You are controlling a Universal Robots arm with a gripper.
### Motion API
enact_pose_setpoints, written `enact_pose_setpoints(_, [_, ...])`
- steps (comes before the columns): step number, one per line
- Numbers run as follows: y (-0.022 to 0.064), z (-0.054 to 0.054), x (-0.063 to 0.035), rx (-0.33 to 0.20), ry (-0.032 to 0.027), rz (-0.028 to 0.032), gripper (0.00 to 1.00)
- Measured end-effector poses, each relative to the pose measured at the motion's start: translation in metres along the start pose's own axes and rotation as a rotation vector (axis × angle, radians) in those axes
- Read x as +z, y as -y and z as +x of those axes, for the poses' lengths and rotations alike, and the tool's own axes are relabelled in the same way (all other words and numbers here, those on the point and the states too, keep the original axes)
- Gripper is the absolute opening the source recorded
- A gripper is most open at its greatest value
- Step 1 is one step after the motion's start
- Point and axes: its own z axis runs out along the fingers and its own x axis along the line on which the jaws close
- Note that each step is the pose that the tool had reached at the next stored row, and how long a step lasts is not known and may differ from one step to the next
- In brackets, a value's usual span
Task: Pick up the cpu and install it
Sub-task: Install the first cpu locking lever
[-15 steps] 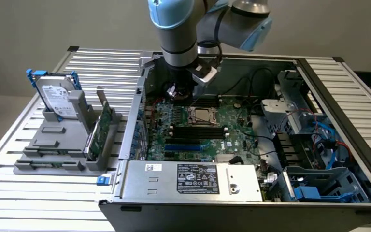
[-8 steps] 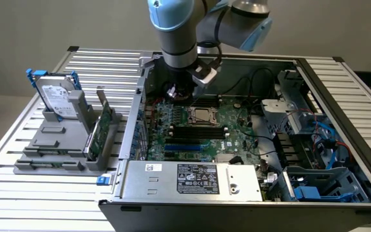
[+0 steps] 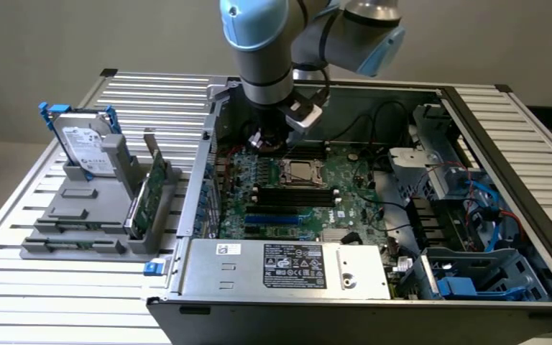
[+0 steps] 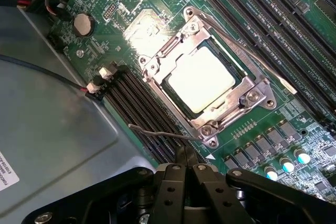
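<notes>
— Black jaws pressed together, gripping nothing, hanging just short of the socket (image 4: 242, 99).
— And the cpu (image 4: 202, 83)?
— Lying flat inside the socket, ringed by its steel frame (image 4: 157, 66).
— How would it handle?
— Light, stiff and slick on top, I'd judge, and delicate underneath. Take it by opposite edges, never the face.
</notes>
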Motion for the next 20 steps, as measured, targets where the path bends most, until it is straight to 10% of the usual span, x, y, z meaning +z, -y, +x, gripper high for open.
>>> enact_pose_setpoints(10, [-0.0001, -0.0006, 0.0021, -0.001, 0.0037, -0.0036, 0.11])
enact_pose_setpoints(16, [-0.0002, -0.0006, 0.0020, -0.005, 0.0217, -0.0193, 0.11])
enact_pose_setpoints(20, [-0.0003, -0.0006, 0.0019, -0.005, 0.0238, -0.0216, 0.11])
